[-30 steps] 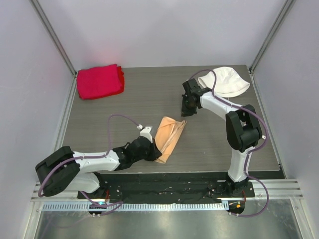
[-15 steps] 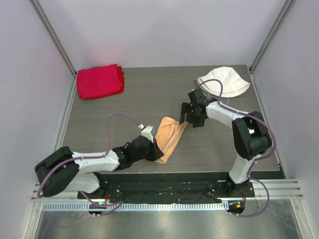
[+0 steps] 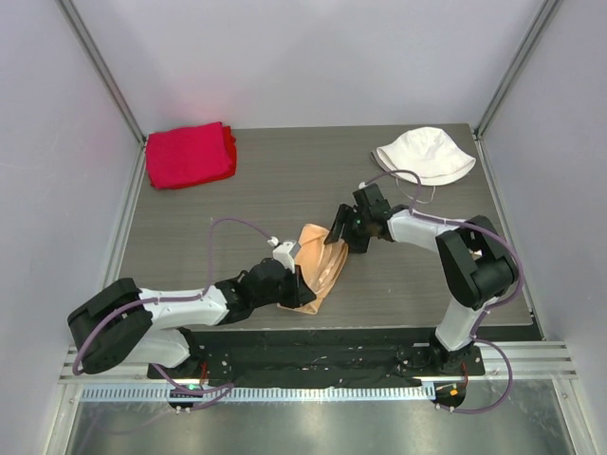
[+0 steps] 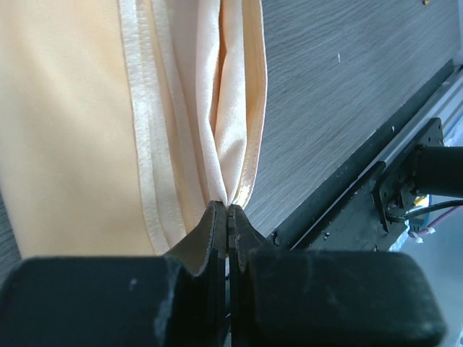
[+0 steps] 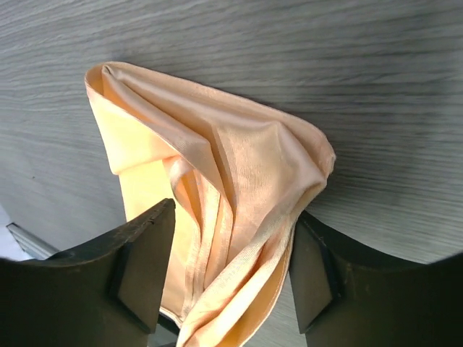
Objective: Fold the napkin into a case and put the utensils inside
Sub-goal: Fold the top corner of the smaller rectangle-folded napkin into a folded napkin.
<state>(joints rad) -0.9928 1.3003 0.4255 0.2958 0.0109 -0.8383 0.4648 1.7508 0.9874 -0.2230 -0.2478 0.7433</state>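
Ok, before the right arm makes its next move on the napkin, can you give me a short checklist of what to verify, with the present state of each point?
1. Left gripper shut on the near edge of the napkin: ok.
2. Right gripper open, one finger on each side of the napkin's far end: ok.
3. Napkin folded flat: not ok, it is bunched with loose folds.
4. Utensils located: cannot tell, none shows in any view.
5. Hat and red cloth apart from both arms: ok.
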